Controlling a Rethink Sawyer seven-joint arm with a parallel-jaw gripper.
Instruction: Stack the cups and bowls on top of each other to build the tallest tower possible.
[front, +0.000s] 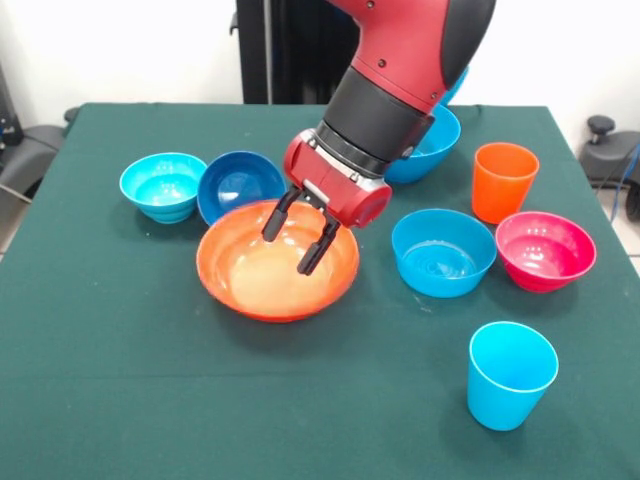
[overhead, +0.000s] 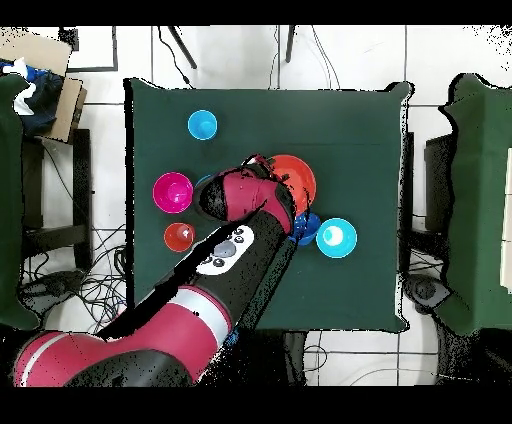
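The wide orange bowl (front: 277, 275) sits at the table's middle; it also shows in the overhead view (overhead: 300, 175). My gripper (front: 297, 232) is open and empty, its tips hanging just over the bowl's inside. A dark blue bowl (front: 240, 183) and a cyan bowl (front: 163, 185) stand to the left of it. A large blue bowl (front: 435, 145) is partly hidden behind the arm. A light blue bowl (front: 443, 252), a magenta-red bowl (front: 545, 250), an orange cup (front: 503, 180) and a light blue cup (front: 510, 373) stand at the right. The yellow cup is out of view.
In the overhead view the arm (overhead: 235, 250) covers the table's middle. The light blue cup (overhead: 202, 125), the magenta-red bowl (overhead: 173, 192), the orange cup (overhead: 179, 237) and the cyan bowl (overhead: 336, 237) lie around it. The green table (front: 120, 350) ends in edges on all sides.
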